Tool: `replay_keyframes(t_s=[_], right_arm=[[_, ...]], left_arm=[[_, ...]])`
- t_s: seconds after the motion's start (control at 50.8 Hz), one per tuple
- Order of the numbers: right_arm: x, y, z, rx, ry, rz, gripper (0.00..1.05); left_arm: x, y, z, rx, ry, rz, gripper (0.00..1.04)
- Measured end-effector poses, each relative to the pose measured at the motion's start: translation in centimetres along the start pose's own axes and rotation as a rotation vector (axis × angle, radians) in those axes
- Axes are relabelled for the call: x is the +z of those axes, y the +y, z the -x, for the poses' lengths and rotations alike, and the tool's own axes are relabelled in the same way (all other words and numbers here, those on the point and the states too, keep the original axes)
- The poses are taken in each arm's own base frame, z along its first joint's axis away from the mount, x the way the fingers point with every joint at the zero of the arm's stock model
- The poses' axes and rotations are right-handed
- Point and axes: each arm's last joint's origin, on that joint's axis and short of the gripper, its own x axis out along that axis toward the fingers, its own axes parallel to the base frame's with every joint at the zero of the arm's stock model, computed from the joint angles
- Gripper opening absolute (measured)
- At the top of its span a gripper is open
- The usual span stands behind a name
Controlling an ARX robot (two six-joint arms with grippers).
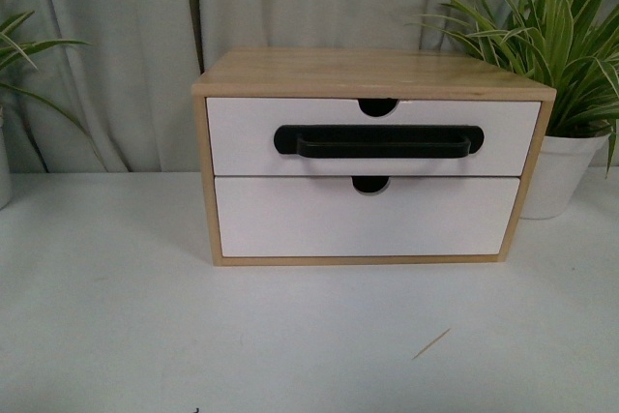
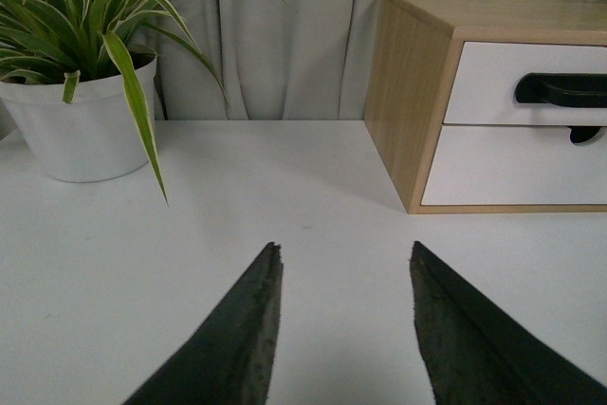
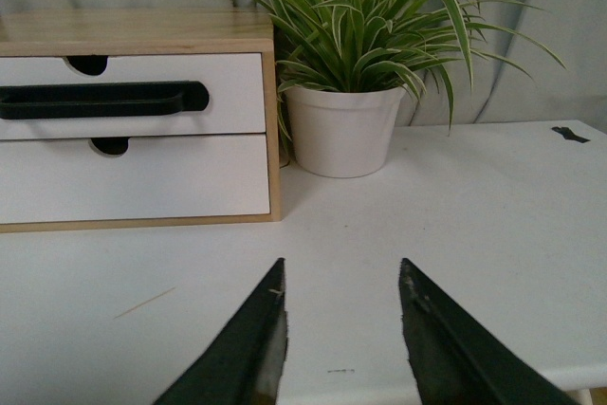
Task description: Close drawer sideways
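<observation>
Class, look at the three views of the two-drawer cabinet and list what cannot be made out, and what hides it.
- Inside of the drawer: hidden by its white front, every view.
- Its right end, left wrist view: cut off by the picture edge.
- Its left end, right wrist view: cut off by the edge.
- Left pincer and right pincer: absent from the front view; only fingertips show in the wrist views.
- Cabinet back: hidden by its own body.

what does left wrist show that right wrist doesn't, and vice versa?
Left wrist only: the cabinet's wooden left side panel, a potted plant in a white pot standing apart from the cabinet, and the left gripper, open and empty.

Right wrist only: another plant's white pot close beside the cabinet's right side, a thin stick lying on the table, a small black mark near the table edge, and the right gripper, open and empty.

Both: the drawer with its black bar handle, the plain lower drawer, the white table, grey curtains.
</observation>
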Motion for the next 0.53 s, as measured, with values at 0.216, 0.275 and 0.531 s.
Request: replay_keyframes(t_s=[0.216, 0.275, 0.531], right_arm=[[0.00, 0.00, 0.00, 0.000, 0.000, 0.000, 0.79], [0.00, 0.00, 0.00, 0.000, 0.000, 0.000, 0.87], [0.00, 0.00, 0.00, 0.000, 0.000, -0.002, 0.96]], left_arm=[[0.00, 0.00, 0.00, 0.000, 0.000, 0.000, 0.84], [0.00, 0.00, 0.00, 0.000, 0.000, 0.000, 0.93], [0.00, 0.00, 0.00, 0.000, 0.000, -0.001, 0.99]])
